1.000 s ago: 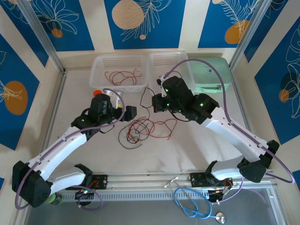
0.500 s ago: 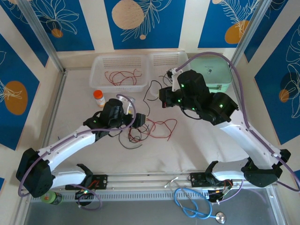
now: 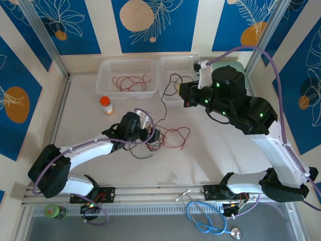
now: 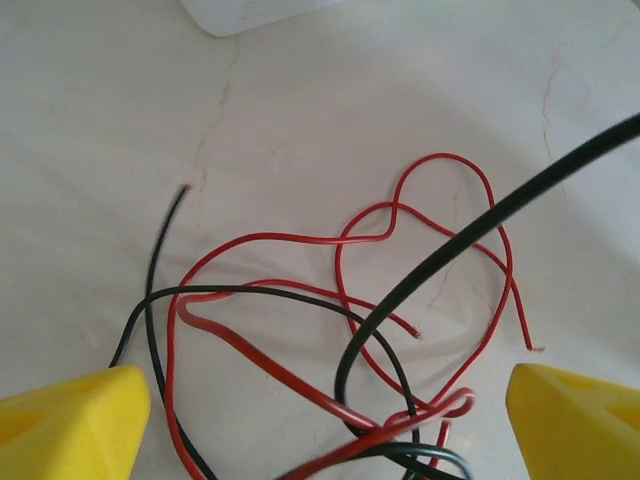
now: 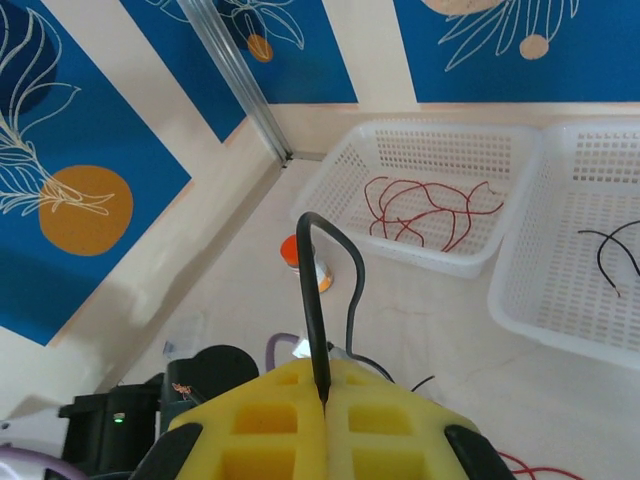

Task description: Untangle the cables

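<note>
While the right gripper (image 5: 325, 400) is clamped on 1 black cable (image 5: 312, 310) that stretches from mid-table up toward the far basket (image 3: 175, 63), the left gripper (image 4: 320, 425) hangs spread apart above the red and black cables (image 4: 340, 290) tangled on the table (image 3: 100, 165), strands looping every way.

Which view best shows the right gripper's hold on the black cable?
Right wrist view: the black cable loops up from the closed jaws of the right gripper. The top view shows it running from that gripper down to the tangle; the left wrist view shows a blurred stretch crossing over red cables.
</note>
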